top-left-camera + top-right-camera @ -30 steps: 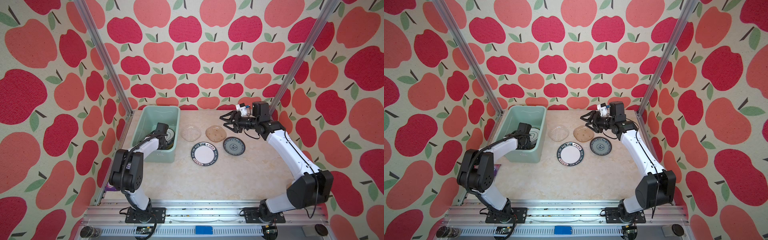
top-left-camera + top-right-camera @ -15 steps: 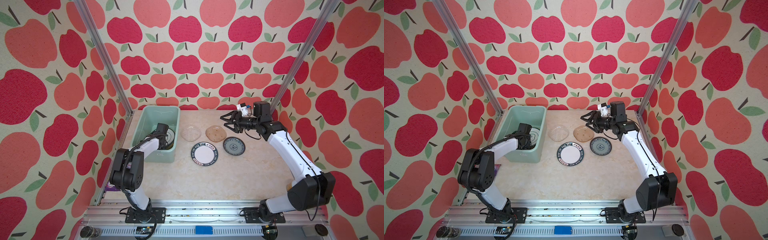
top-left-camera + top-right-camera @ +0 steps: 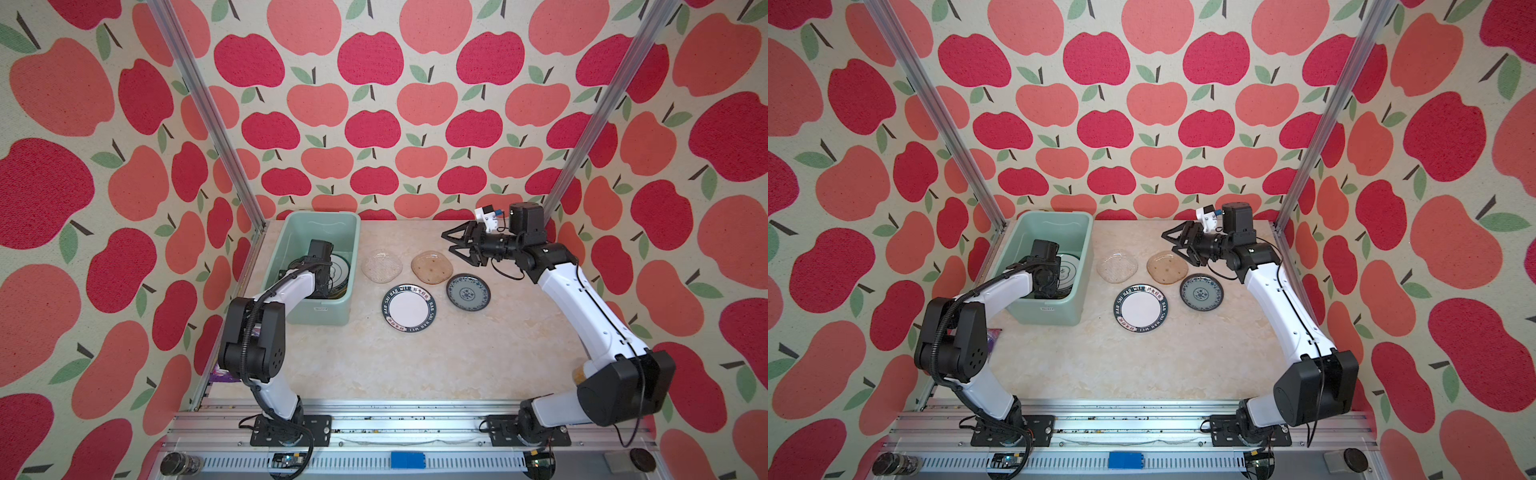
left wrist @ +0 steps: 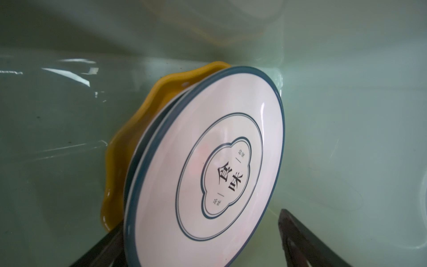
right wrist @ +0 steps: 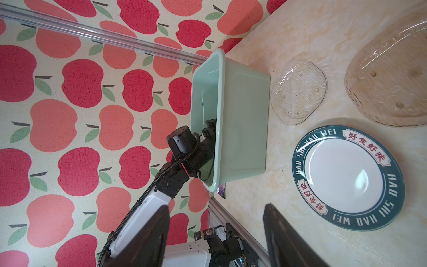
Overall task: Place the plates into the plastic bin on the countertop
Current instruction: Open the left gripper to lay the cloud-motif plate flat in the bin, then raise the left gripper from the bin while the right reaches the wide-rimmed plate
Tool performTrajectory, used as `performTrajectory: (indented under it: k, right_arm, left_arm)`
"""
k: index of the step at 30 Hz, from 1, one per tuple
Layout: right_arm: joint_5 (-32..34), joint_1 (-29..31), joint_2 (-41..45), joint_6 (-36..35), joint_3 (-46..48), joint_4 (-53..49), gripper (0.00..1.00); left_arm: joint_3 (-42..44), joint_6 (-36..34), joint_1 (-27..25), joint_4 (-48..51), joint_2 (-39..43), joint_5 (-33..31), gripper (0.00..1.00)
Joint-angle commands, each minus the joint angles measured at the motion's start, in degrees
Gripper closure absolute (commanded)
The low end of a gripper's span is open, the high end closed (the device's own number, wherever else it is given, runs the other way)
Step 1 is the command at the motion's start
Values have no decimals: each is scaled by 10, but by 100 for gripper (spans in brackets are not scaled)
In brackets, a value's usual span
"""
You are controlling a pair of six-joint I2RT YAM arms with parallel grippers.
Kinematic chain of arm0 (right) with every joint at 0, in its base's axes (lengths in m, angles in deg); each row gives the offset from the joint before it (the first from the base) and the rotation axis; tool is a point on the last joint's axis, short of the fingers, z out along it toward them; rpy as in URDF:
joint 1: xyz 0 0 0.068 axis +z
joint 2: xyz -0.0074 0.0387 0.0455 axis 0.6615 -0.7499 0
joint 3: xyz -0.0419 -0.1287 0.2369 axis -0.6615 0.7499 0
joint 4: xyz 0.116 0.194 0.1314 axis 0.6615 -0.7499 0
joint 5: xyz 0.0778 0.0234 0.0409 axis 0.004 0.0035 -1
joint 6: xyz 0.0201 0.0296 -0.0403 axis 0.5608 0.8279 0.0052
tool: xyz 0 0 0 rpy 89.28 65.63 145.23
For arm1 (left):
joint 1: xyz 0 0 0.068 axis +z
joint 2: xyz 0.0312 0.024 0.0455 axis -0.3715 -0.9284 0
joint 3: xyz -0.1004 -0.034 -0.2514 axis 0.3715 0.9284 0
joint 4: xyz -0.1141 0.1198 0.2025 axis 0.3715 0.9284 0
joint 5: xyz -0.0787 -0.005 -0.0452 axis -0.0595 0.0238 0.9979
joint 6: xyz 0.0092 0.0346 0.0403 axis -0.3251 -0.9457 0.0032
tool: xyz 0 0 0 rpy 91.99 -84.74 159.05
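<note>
Plastic bin [image 3: 299, 316]: left arm [image 3: 291, 289] reaches inside, jaws apparently spread.

Beige marbled bench [image 3: 415, 365] carries mint-green plastic bin [image 3: 316, 318] at far left, and to its right four flat-lying plates: clear glass plate [image 3: 381, 266] beside amber glass plate [image 3: 432, 267] at back, lettered white plate [image 3: 409, 308] and grey-blue patterned plate [image 3: 468, 291] nearer front.

Glossy white plate [image 4: 208, 173], smooth plastic bin [image 4: 346, 115]
</note>
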Motion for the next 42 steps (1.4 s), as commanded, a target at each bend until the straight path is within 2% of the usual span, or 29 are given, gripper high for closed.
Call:
performTrajectory:
  k: [1, 7, 13, 18, 21, 24, 27, 30, 32, 35, 37, 40, 42]
  right_arm:
    - [13, -4, 17, -33, -11, -52, 32]
    - [44, -4, 28, -71, -11, -120, 32]
    - [57, -4, 46, -79, 2, -134, 32]
    - [59, -4, 53, -77, 2, -135, 32]
    - [61, -4, 51, -82, -5, -145, 32]
    - [64, -4, 43, -93, -9, -156, 31]
    - [72, -4, 28, -111, -7, -173, 31]
    - [88, -4, 13, -139, 9, -195, 31]
    - [95, -4, 5, -154, 31, -200, 31]
    - [102, -3, -3, -164, 66, -198, 30]
    - [105, -2, -8, -170, 89, -192, 30]
    - [107, 1, -22, -179, 120, -173, 29]
    - [108, 3, -32, -187, 140, -158, 28]
  left_arm:
    - [-36, -49, 2, 14, 30, -2, 1]
    - [-49, -86, -5, 72, 94, -13, 1]
    - [-26, -93, -19, 151, 183, -27, 1]
    - [32, -88, -13, 143, 240, -30, 1]
    - [32, -123, -8, 134, 251, -30, 1]
    - [10, -208, -4, 116, 256, -27, 1]
    - [-28, -348, -3, 95, 260, -22, 1]
    - [-83, -532, -28, 100, 268, -34, 1]
    - [-114, -669, -62, 101, 276, -47, 1]
    - [-135, -833, -113, 107, 290, -48, 1]
    - [-134, -887, -137, 117, 300, -33, 1]
    - [-128, -910, -145, 143, 312, 44, 1]
    - [-124, -927, -153, 159, 313, 121, 1]
